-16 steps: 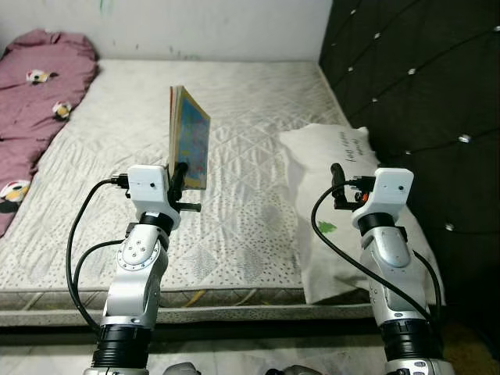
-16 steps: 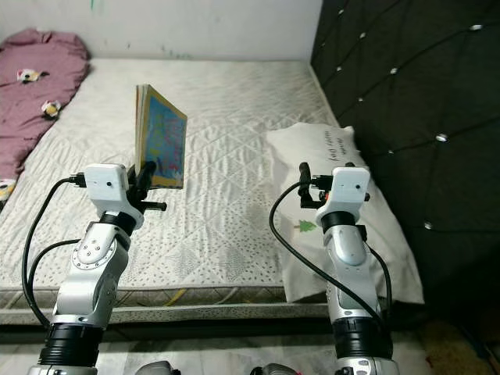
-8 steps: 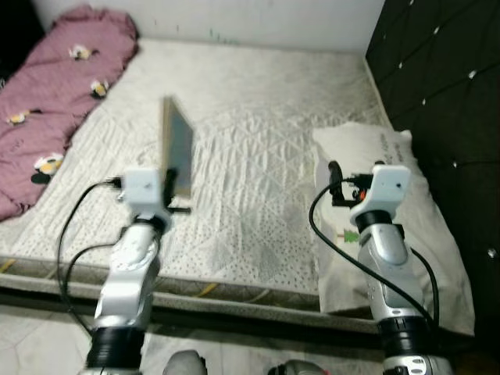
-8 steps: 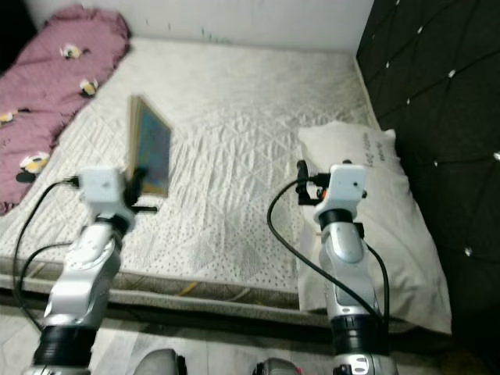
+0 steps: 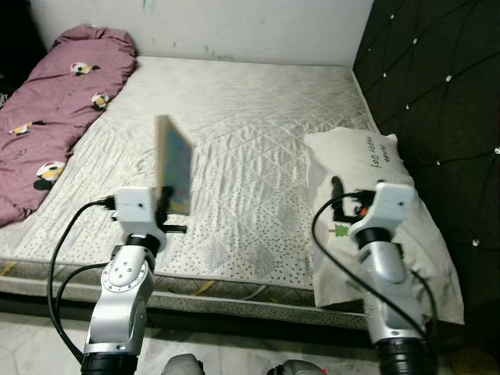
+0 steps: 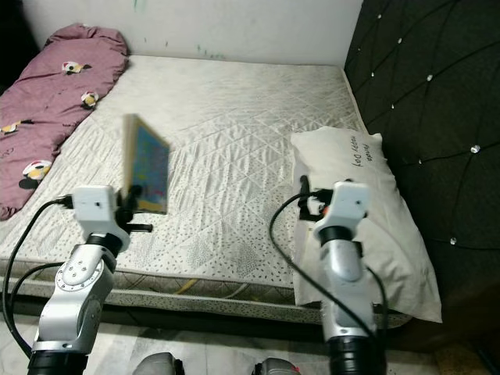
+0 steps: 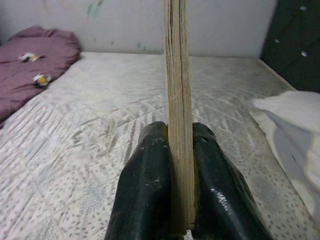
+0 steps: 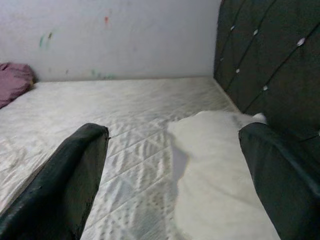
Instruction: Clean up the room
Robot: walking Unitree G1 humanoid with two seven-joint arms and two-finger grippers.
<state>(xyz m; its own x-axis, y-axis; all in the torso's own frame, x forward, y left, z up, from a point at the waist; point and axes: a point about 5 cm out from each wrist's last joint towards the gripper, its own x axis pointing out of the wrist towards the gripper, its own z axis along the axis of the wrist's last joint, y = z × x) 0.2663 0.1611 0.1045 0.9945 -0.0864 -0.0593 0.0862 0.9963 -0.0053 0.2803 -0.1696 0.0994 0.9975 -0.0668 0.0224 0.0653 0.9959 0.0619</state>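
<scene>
My left gripper [image 5: 167,205] is shut on a thin picture book [image 5: 173,164] with a blue cover, held upright on edge above the near part of the bed. In the left wrist view both black fingers [image 7: 150,190] clamp the book's [image 7: 176,100] yellowed page edge. My right gripper [image 5: 337,197] is open and holds nothing; it hovers over the near end of the white pillow [image 5: 367,164]. The right wrist view looks between its spread fingers [image 8: 70,180] at the pillow [image 8: 215,165] and the mattress.
A bare quilted mattress [image 5: 250,117] spans the view, its front edge [image 5: 234,281] close to me. A crumpled maroon blanket [image 5: 55,101] with cartoon prints lies along the left side. A black tufted headboard [image 5: 437,86] rises on the right; a pale wall stands behind.
The camera has pulled back and shifted, so more of the blanket and the floor edge show. My left gripper still holds the book upright; the right stays open over the pillow.
</scene>
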